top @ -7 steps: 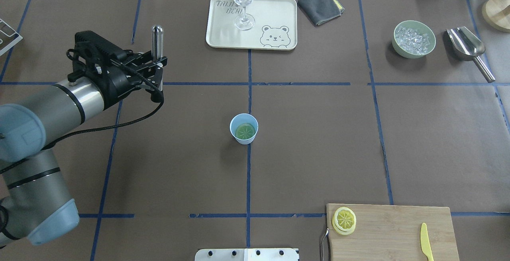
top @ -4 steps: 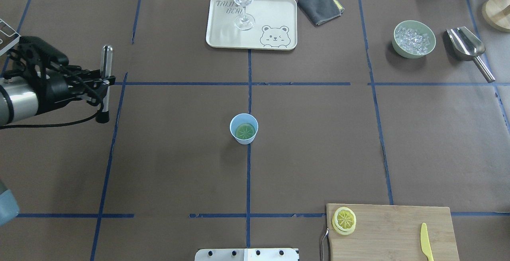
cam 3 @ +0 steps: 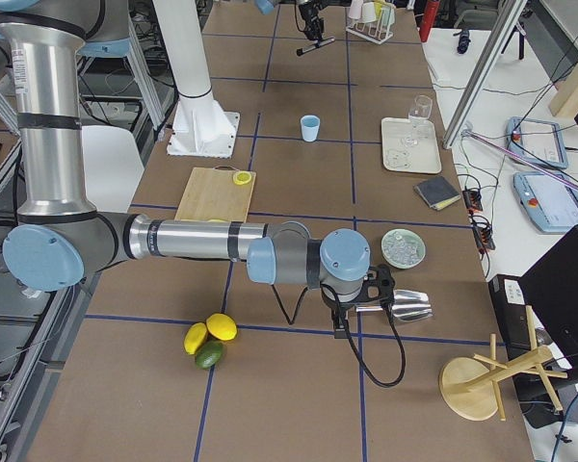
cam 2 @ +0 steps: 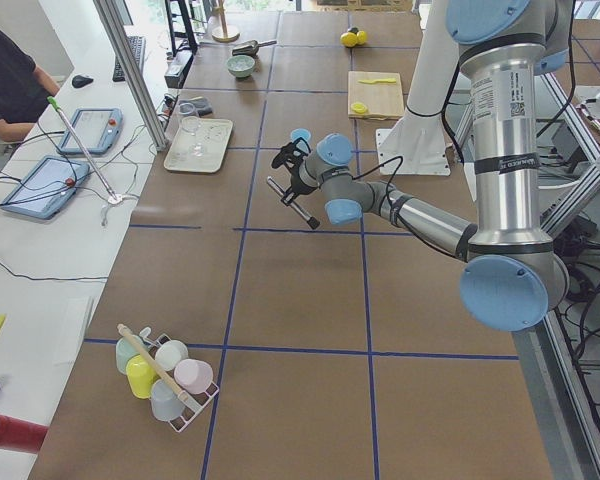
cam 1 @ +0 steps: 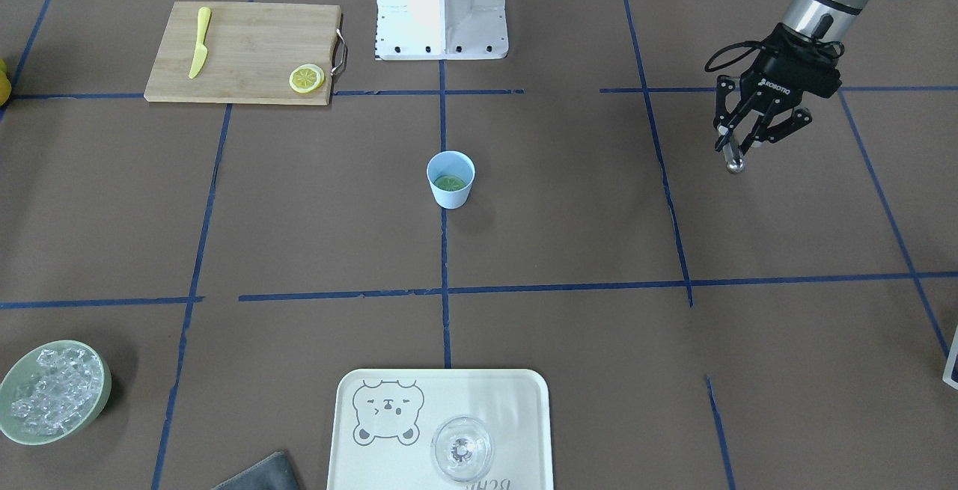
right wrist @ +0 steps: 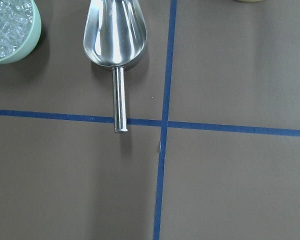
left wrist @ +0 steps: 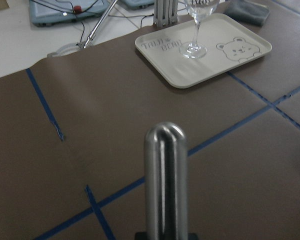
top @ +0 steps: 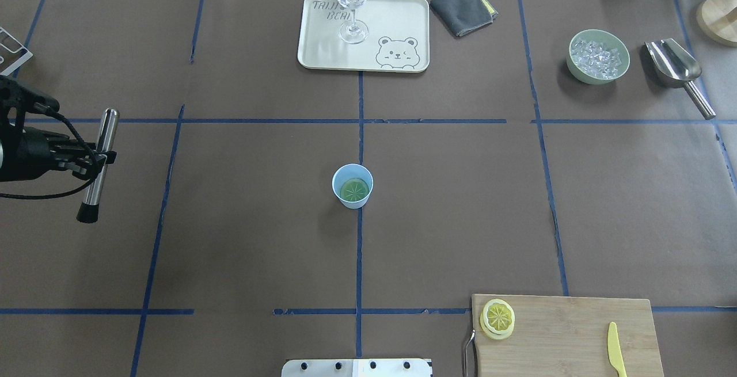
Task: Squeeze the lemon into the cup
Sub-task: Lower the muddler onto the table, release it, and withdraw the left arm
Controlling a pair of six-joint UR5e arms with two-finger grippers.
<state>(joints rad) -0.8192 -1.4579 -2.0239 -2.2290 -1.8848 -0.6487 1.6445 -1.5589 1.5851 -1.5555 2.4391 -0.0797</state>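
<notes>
The lemon [top: 498, 318], a thin slice, lies on top of a second slice that it mostly hides, at the corner of a wooden cutting board [top: 576, 331] next to the board's metal handle, on the robot's right near its base; the overhead view cuts off the board's near edge, and a slim yellow knife [top: 616, 349] lies well apart on the same board; the cup [top: 352, 186] stands upright and alone at the table's centre, on a blue tape line, far from both slices, with a greenish segmented disc at its bottom that is too small to identify; out at the table's left, the left gripper [top: 101, 157] is clenched around the middle of a steel muddler [top: 92, 193] held above the table, its black tip towards the robot, while most of that arm is cut off at the overhead view's edge; the right gripper [cam 3: 378, 287] appears only in the side view, above a metal scoop [right wrist: 115, 35] beside a green bowl [top: 599, 80] of ice, and it is wide open; a wine glass [top: 351, 3] stands on a bear-printed tray [top: 397, 14], its rim out of the overhead view.
</notes>
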